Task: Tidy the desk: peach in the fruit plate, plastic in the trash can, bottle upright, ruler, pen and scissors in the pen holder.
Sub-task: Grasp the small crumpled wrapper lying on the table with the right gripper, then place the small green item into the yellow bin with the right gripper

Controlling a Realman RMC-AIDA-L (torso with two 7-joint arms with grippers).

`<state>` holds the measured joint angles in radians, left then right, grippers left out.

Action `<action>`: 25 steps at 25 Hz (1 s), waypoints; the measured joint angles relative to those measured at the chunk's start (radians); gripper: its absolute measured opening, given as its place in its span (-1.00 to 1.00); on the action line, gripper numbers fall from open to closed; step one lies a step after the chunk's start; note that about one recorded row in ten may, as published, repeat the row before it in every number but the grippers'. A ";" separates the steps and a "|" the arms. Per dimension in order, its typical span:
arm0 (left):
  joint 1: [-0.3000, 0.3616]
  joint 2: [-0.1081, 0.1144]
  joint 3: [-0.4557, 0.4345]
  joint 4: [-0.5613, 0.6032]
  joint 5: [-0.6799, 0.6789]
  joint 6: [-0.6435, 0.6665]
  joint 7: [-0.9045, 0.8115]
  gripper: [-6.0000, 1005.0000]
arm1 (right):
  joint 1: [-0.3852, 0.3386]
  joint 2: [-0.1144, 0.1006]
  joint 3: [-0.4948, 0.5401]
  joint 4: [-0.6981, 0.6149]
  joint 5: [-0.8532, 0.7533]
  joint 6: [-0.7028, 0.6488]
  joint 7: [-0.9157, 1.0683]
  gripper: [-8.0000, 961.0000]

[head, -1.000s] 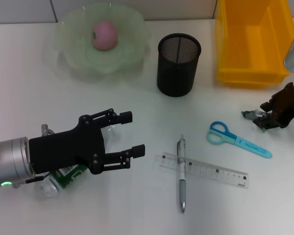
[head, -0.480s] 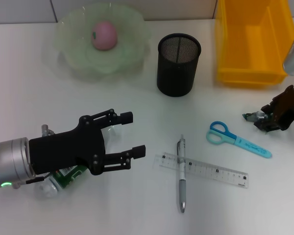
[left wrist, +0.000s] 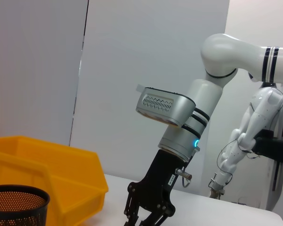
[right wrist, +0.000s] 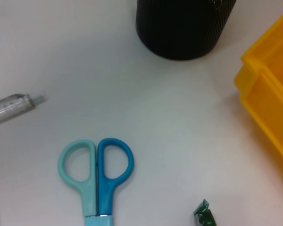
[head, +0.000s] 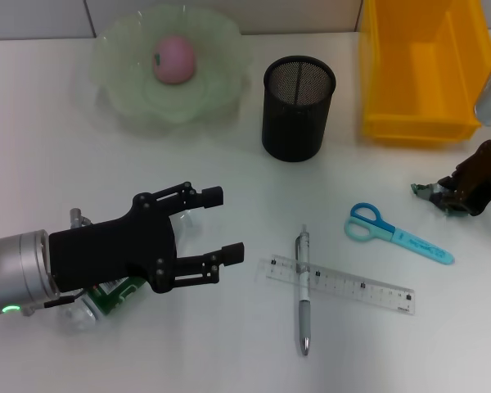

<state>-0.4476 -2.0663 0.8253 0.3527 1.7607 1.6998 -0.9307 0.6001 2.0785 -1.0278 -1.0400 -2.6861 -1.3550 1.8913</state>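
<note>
My right gripper (head: 443,197) is at the right edge of the table, shut on a crumpled green plastic wrapper (head: 423,191), which also shows in the right wrist view (right wrist: 205,214). The yellow trash bin (head: 421,70) stands just beyond it. My left gripper (head: 223,223) is open and empty at the front left, above a clear bottle (head: 106,296) that lies on its side under the arm. The pink peach (head: 174,58) lies in the green fruit plate (head: 119,90). Blue scissors (head: 395,233), a pen (head: 303,291) and a clear ruler (head: 344,286) lie flat in front of the black mesh pen holder (head: 299,107).
The pen lies across the ruler. The scissors (right wrist: 96,179) lie close to my right gripper, between it and the pen. The left wrist view shows the right arm's gripper (left wrist: 147,214) beside the yellow bin (left wrist: 52,172).
My right gripper has stayed almost in the same place with the wrapper in it. The left arm has not moved.
</note>
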 joint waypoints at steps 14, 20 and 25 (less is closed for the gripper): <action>0.003 -0.001 -0.001 0.000 -0.001 0.000 0.001 0.63 | 0.002 0.000 0.000 -0.001 0.000 -0.005 -0.001 -0.67; 0.003 0.000 -0.002 0.002 -0.001 0.000 0.001 0.63 | 0.004 0.000 0.000 -0.005 0.002 -0.007 0.001 -0.67; 0.000 0.000 -0.002 0.005 -0.002 0.001 0.001 0.62 | -0.002 0.000 0.000 -0.010 0.020 -0.009 0.000 -0.67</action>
<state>-0.4477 -2.0667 0.8237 0.3575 1.7583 1.7006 -0.9295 0.5983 2.0785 -1.0275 -1.0502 -2.6660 -1.3636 1.8918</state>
